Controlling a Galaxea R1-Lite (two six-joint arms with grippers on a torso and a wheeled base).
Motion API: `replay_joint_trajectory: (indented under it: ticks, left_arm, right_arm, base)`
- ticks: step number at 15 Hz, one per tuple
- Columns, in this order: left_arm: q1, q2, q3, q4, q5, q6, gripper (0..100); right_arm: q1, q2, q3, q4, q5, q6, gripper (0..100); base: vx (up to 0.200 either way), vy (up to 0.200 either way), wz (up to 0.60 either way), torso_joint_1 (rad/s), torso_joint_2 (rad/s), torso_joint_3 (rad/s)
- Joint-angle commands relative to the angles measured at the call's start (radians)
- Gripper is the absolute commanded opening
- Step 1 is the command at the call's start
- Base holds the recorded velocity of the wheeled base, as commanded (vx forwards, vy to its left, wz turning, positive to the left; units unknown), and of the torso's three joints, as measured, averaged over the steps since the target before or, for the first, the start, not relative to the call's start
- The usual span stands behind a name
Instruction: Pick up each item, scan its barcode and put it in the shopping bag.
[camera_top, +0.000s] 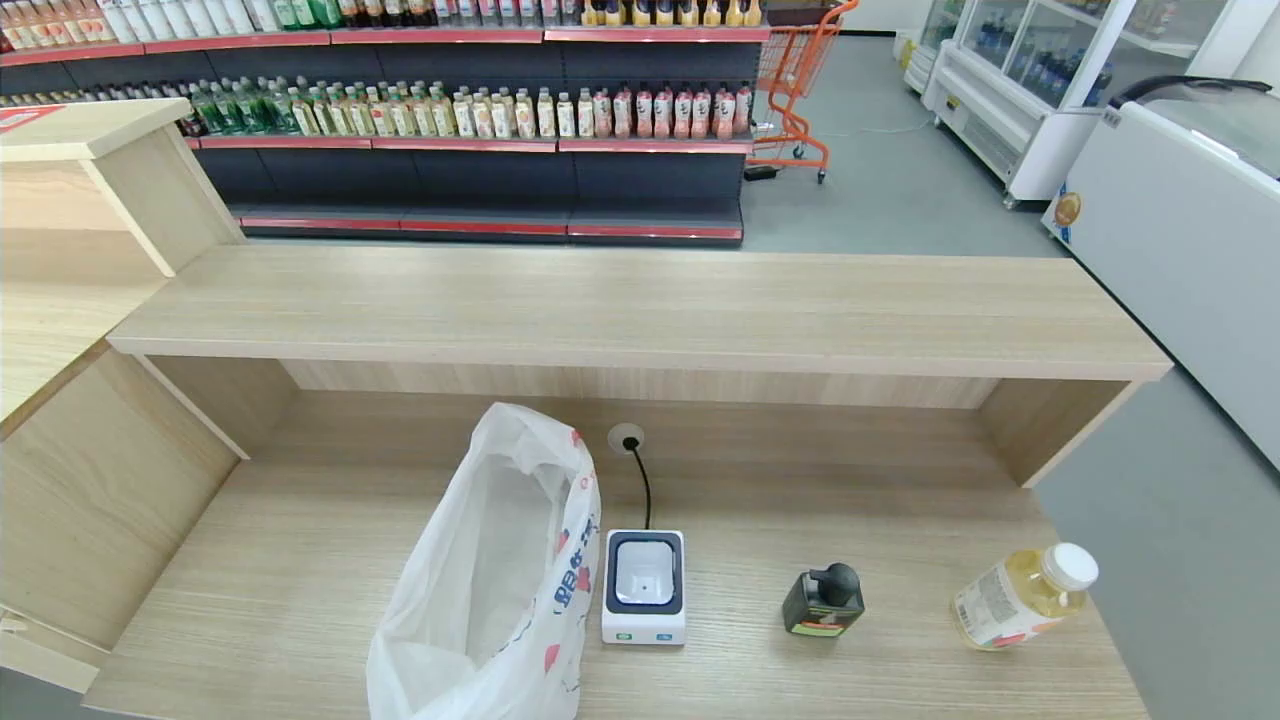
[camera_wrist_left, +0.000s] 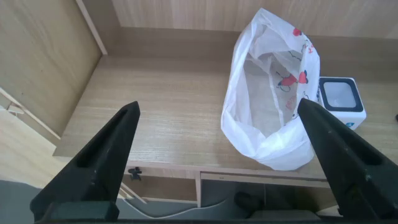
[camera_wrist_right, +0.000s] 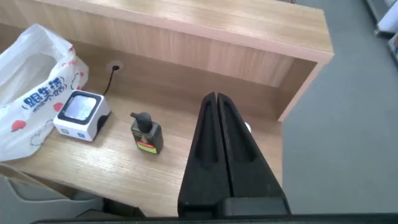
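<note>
A white plastic shopping bag (camera_top: 490, 580) stands open on the wooden counter, just left of a white barcode scanner (camera_top: 644, 585). Right of the scanner a dark pump bottle (camera_top: 824, 600) stands upright. Farther right a yellow oil bottle (camera_top: 1020, 597) with a white cap lies on its side near the counter's right edge. In the left wrist view my left gripper (camera_wrist_left: 217, 104) hangs open above the counter's front edge, before the bag (camera_wrist_left: 273, 93) and scanner (camera_wrist_left: 339, 98). My right gripper (camera_wrist_right: 216, 99) is shut and empty, above the counter to the right of the pump bottle (camera_wrist_right: 147, 132), scanner (camera_wrist_right: 81, 114) and bag (camera_wrist_right: 31, 81).
A raised wooden ledge (camera_top: 640, 310) runs along the back of the counter (camera_top: 300, 580), with side panels at both ends. The scanner's black cable (camera_top: 643, 490) goes to a hole in the counter. Shelves of drinks, an orange cart and freezers stand beyond.
</note>
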Motion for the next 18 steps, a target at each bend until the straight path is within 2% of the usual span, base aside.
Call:
replay_joint_trajectory:
  ticks: [1, 3, 6, 8, 9, 10, 12, 15, 18]
  left_arm:
    - [0.0, 0.0, 0.0, 0.0, 0.0, -0.001, 100]
    - [0.0, 0.0, 0.0, 0.0, 0.0, 0.001, 100]
    - [0.0, 0.0, 0.0, 0.0, 0.0, 0.001, 100]
    - [0.0, 0.0, 0.0, 0.0, 0.0, -0.001, 100]
    - [0.0, 0.0, 0.0, 0.0, 0.0, -0.001, 100]
    - [0.0, 0.0, 0.0, 0.0, 0.0, -0.001, 100]
    - [0.0, 0.0, 0.0, 0.0, 0.0, -0.001, 100]
    - [0.0, 0.0, 0.0, 0.0, 0.0, -0.001, 100]
    - [0.0, 0.0, 0.0, 0.0, 0.0, -0.001, 100]
  right_arm:
    - [0.068, 0.299, -0.156, 0.114, -0.033, 0.036, 0]
    - [0.068, 0.438, -0.141, 0.251, -0.03, 0.03, 0]
    - [0.071, 0.708, -0.145, 0.248, -0.03, 0.027, 0]
    - [0.073, 0.868, -0.145, 0.236, -0.03, -0.022, 0]
    - [0.076, 0.963, -0.141, 0.165, -0.03, -0.06, 0]
    - [0.082, 1.027, -0.139, 0.111, -0.03, -0.1, 100]
    - [0.083, 1.155, -0.153, 0.039, -0.032, -0.195, 100]
    - [0.097, 1.274, -0.199, 0.013, -0.027, -0.273, 100]
    - [0.14, 1.415, -0.26, -0.071, -0.019, -0.326, 100]
  base:
    - [0.0, 0.0, 0.0, 0.0, 0.0, 0.0]
    - [0.0, 0.0, 0.0, 0.0, 0.0, 0.0]
    - [0.0, 0.0, 0.0, 0.0, 0.0, 0.0]
    - [0.0, 0.0, 0.0, 0.0, 0.0, 0.0]
    - [0.0, 0.0, 0.0, 0.0, 0.0, 0.0]
    - [0.0, 0.0, 0.0, 0.0, 0.0, 0.0]
    - [0.0, 0.0, 0.0, 0.0, 0.0, 0.0]
    - [0.0, 0.0, 0.0, 0.0, 0.0, 0.0]
    - [0.0, 0.0, 0.0, 0.0, 0.0, 0.0]
